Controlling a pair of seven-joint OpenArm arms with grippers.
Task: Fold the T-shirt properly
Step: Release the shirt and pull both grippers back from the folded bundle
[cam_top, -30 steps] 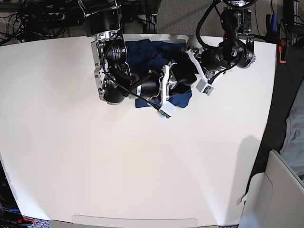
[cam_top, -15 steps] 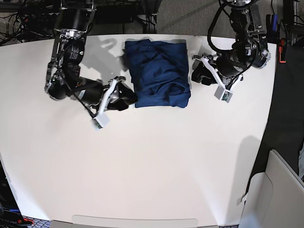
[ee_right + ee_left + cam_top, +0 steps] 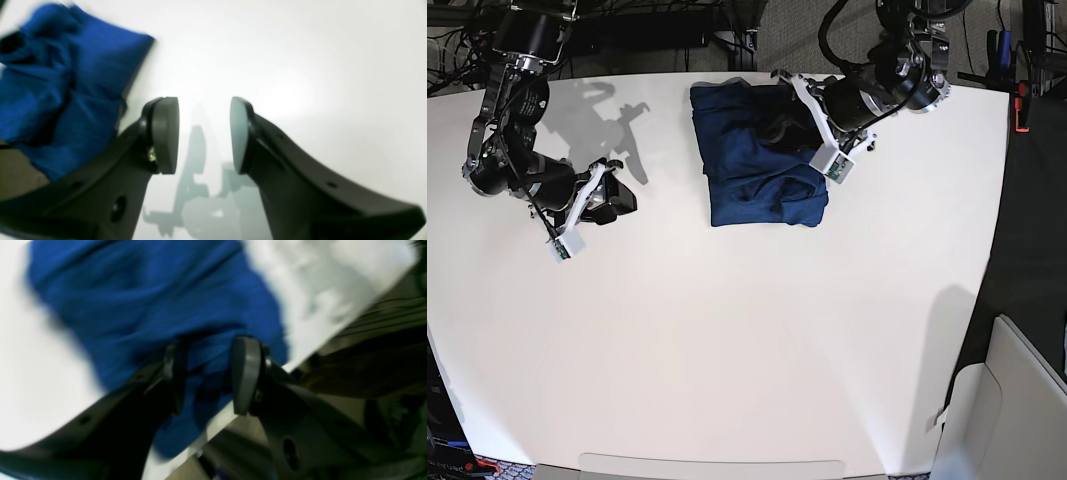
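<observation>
"That white tabletop (image 3: 727, 350) is mostly bare. Where's the T-shirt (image 3: 757, 160)?"

"Bunched into a rough rectangle at the far edge of the tabletop, creased and lumpy on top. I'd call the fold unfinished."

"And the left hand (image 3: 208, 373)?"

"It sits over the shirt's right side, near the far rim. Its two pads stand a moderate gap apart with blue fabric behind them; it's too blurred to tell if a fold is pinched between them."

"The right hand (image 3: 203, 133)?"

"Well off to the shirt's left, parted and holding nothing, just bare white beneath. Probably parked there to keep clear."

"Room to work?"

"Plenty on the near side of the shirt. Behind it the tabletop ends, so cloth could slide off."
</observation>
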